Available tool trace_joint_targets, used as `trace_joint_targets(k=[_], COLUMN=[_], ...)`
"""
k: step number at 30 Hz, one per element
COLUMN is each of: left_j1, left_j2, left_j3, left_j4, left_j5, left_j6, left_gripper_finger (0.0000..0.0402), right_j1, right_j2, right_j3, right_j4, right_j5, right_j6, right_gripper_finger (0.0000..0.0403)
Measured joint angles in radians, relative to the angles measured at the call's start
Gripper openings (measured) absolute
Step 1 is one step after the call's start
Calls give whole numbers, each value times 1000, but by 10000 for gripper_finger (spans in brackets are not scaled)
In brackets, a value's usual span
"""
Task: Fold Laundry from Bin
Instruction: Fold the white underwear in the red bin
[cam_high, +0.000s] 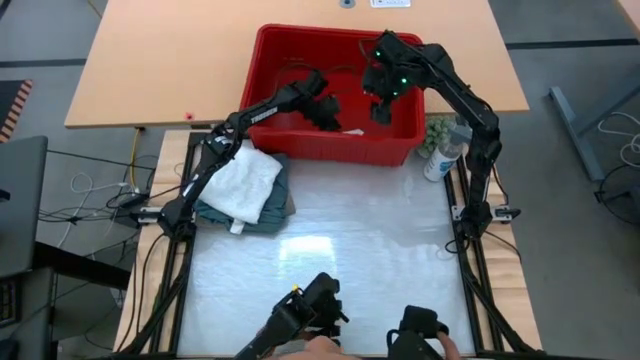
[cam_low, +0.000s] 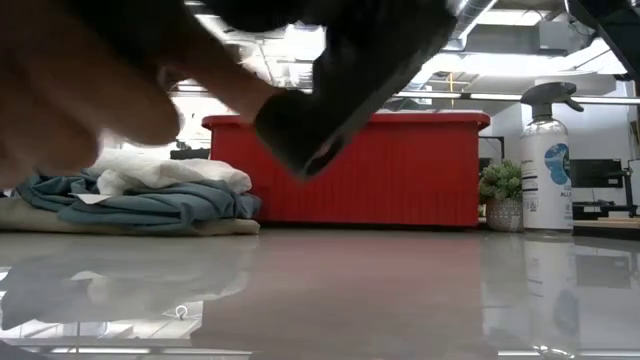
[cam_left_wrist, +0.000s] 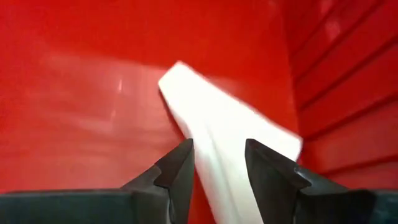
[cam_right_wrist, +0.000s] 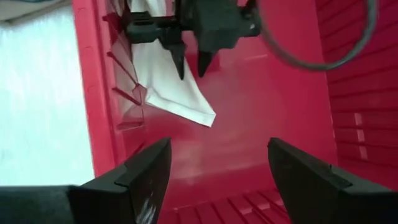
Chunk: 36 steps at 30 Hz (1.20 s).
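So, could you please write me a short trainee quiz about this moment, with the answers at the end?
1. True or false: the red bin is full of clothes.
2. Which gripper is nearest the white cloth in the bin: A) left gripper, B) right gripper?
3. What lies on top of the folded pile beside the bin?

Key:
1. False. Only one white cloth shows on its floor.
2. A. Its fingers stand apart just over the cloth; the right gripper is open farther back.
3. A white garment, on a teal one.

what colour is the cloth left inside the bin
White; the cloth lies against the red bin floor, clearest in the left wrist view.
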Motion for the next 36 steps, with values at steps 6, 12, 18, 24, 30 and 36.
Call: trace_joint_targets(k=[6, 12, 18, 24, 30, 36], left_j1=[-15, -30, -35, -19, 31, 81], left_j2=[22, 56, 60, 50, -56, -220], left_j3=[-2, 2, 2, 39, 49, 55], left_j4=[-95, -89, -51, -14, 76, 146], left_j5=[-150, -217, -248, -399, -438, -419], left_j6=[68, 128, 146, 66, -20, -136], left_gripper_finger=[168, 149, 15, 1, 0, 0], right_j1=[0, -1, -6, -8, -21, -42], right_j2=[0, 0, 0, 0, 0, 0], right_j3=[0, 0, 0, 0, 0, 0], right_j4=[-32, -35, -34, -12, 37, 70], right_j5=[0, 1, 1, 2, 2, 2], right_j6=[-2, -2, -2, -4, -26, -29], right_gripper_finger=[290, 290, 290, 290, 290, 290])
